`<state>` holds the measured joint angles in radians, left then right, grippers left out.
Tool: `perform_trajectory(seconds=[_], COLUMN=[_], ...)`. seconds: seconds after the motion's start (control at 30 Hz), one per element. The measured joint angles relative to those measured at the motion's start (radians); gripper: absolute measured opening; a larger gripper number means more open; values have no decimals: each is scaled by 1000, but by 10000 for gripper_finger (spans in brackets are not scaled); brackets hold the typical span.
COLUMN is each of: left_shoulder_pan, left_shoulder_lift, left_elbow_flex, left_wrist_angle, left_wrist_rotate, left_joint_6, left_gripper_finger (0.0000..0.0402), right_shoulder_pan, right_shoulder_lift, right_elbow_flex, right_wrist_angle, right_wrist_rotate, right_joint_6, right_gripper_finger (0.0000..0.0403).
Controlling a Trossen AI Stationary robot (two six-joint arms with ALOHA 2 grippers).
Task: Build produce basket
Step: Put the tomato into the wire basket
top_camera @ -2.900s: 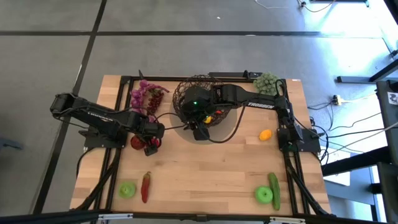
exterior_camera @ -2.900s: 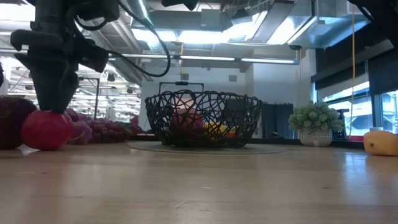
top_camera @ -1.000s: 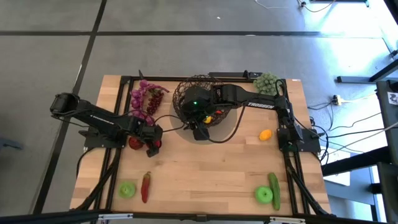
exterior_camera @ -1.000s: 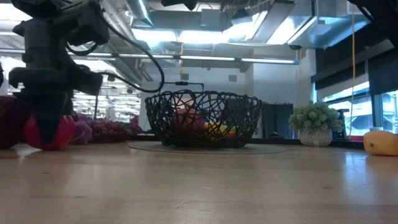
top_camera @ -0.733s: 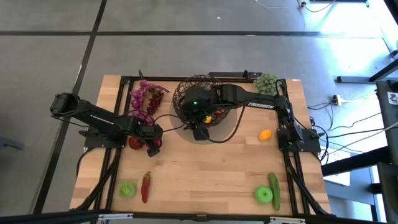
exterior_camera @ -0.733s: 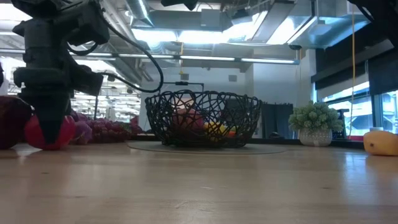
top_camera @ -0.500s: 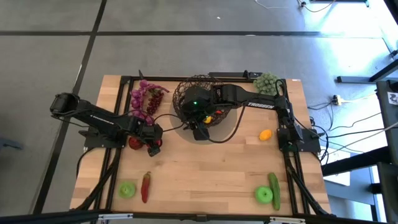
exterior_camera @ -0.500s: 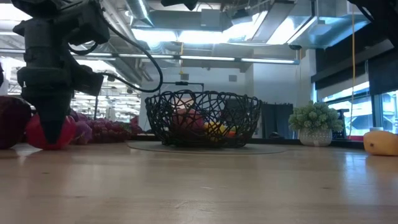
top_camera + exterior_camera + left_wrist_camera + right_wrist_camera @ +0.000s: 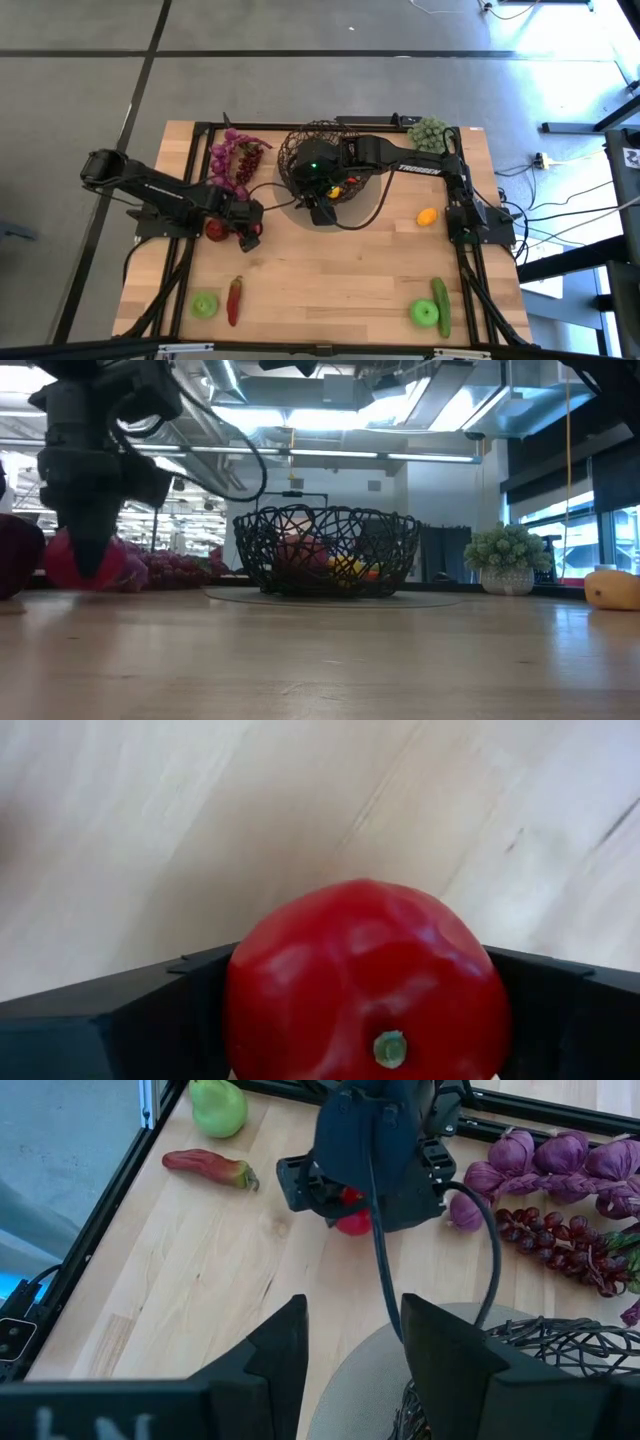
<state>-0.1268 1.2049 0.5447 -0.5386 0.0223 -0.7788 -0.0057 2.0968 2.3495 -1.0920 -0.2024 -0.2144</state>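
Basket: the basket is a round bowl of dark woven wire at the far middle of the table, on a pale round mat; through its mesh in the low view a reddish fruit and yellow and orange pieces show inside.
Left gripper: the left gripper is low over the table, left of the basket, its jaws closed around a red apple; the wrist view shows the smooth, slightly dented apple with its stem end, wedged between both dark fingers.
Change: in the low view the red apple now sits higher, clear of the tabletop, where half a second ago it rested on the wood.
Right gripper: the right gripper hangs at the basket's near rim, jaws apart, holding nothing.
Loose produce: purple grapes lie beside the basket's left; a glossy red chilli and a green apple are at the near left; a mango is on the right; another green apple touches a cucumber at the near right.
Other: a pale green bumpy cluster sits at the far right corner.
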Motion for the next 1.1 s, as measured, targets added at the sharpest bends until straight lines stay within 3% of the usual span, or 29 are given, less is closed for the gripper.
perform_trajectory(seconds=[0.53, 0.7, 0.83, 1.1], left_shoulder_pan=[0, 0, 0, 29], left_shoulder_lift=[-1, -1, -1, -1], left_elbow_flex=[200, 256, 286, 310], left_wrist_angle=[-139, -214, -254, -266], left_wrist_rotate=[-35, -74, -81, -90], left_joint_6=[56, 56, 56, 38], left_gripper_finger=[275, 275, 275, 275], right_shoulder_pan=[3, 2, 0, 0], right_shoulder_lift=[0, 0, 0, -6], right_elbow_flex=[0, 0, 0, 0], right_wrist_angle=[125, 32, -29, -178], right_wrist_rotate=[0, 7, 135, 522], right_joint_6=[30, 27, 75, 140], right_gripper_finger=[155, 155, 155, 155])
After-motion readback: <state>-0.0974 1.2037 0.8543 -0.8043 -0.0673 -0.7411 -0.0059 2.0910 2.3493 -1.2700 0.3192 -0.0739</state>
